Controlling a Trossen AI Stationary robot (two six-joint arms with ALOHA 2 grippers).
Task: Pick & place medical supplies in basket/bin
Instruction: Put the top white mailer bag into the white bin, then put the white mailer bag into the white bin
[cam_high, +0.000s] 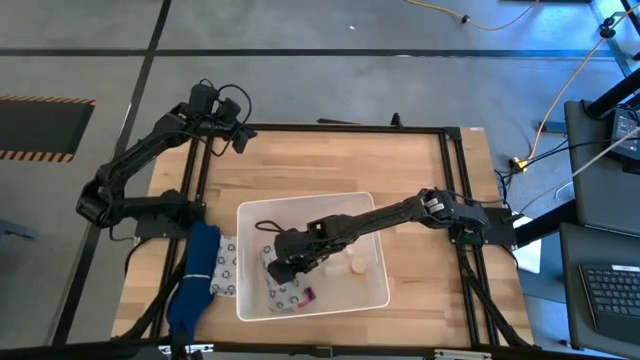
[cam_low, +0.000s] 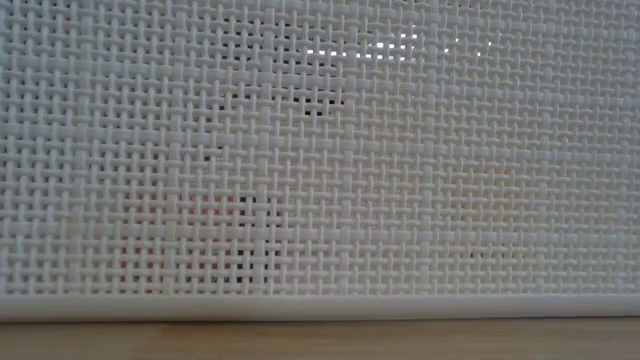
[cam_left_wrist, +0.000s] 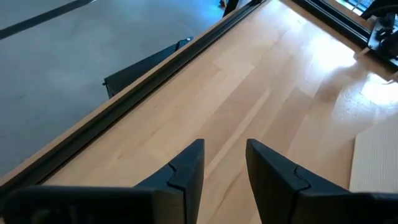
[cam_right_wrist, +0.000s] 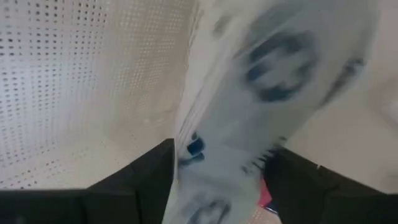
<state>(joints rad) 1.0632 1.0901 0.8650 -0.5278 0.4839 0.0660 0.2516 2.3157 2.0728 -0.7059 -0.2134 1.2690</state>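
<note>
The white bin sits in the middle of the table, and its woven wall fills the low view. My right gripper reaches down into it. A grey-white patterned packet stands on edge between its parted fingers. More packets, a pink-capped vial and a small white item lie on the bin floor. Another packet lies on the table left of the bin. My left gripper waits open over the far left corner. My right gripper has the patterned packet's lower end in the gap between its two fingers, which slant down from the table's right side. The packet looks blurred, and I cannot tell whether the fingers touch it.
A blue object lies at the table's near left, beside the loose packet. A dark frame rail runs along the table's edges. Bare wood lies beyond and to the right of the bin.
</note>
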